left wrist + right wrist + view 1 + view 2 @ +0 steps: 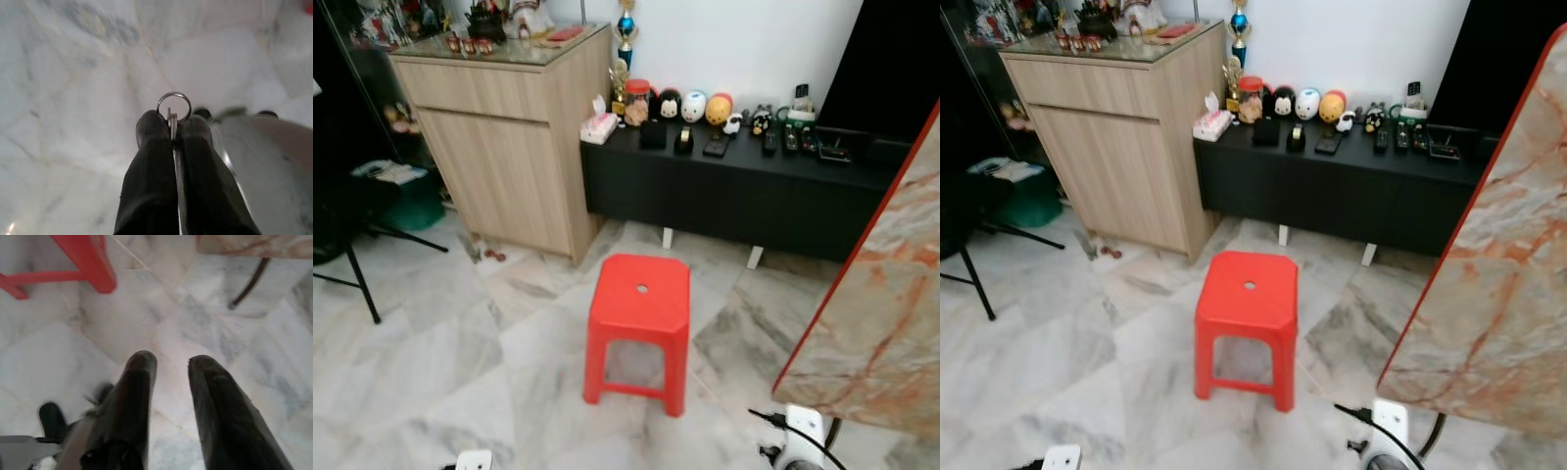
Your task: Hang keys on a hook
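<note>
In the left wrist view my left gripper (pixel 173 131) is shut on the keys (pixel 172 128), their silver key ring (pixel 174 106) sticking out past the fingertips above the marble floor. My right gripper (pixel 171 363) hangs open over the floor, nothing between its fingers (pixel 138 377), beside a leg of the red stool (pixel 93 264). In the eye views only white wrist parts show at the bottom edge, the left (pixel 474 459) and the right (pixel 801 431).
A red plastic stool (pixel 639 299) stands ahead on the marble floor. Behind it is a low black cabinet (pixel 734 191) with figurines, and a wooden cupboard (pixel 504 147) to the left. A marble tabletop with a red edge (pixel 881 323) juts in at right. A tripod leg (pixel 357 279) is at left.
</note>
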